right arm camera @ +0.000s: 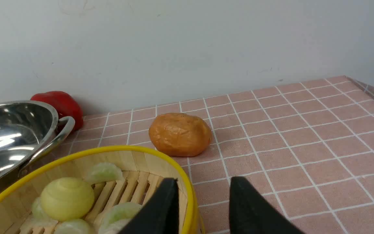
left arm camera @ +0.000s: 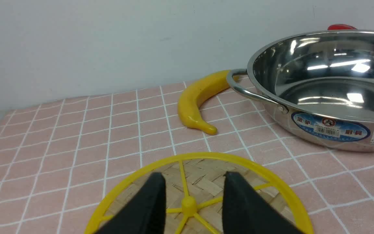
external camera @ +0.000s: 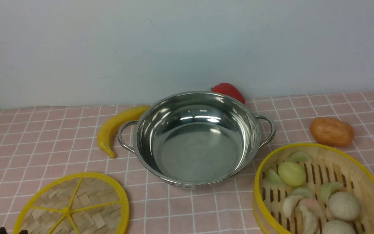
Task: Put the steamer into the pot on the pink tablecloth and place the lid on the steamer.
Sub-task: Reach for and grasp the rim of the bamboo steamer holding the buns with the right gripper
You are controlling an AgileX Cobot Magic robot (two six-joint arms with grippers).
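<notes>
I'd pinch the bamboo steamer by its stiff rim (loose dumplings could roll); both pincers stand part-open, empty.

We record a pink tablecloth with a grid of thin white lines, a shiny silver pot bearing a blue oval label, and a pale tan steamer rimmed in yellow. We note a tan, woven-patterned lid with yellow rim and spokes, a yellow banana, a red item and an orange-brown item. We find pale green and off-white pieces, and a greyish-white wall.
</notes>
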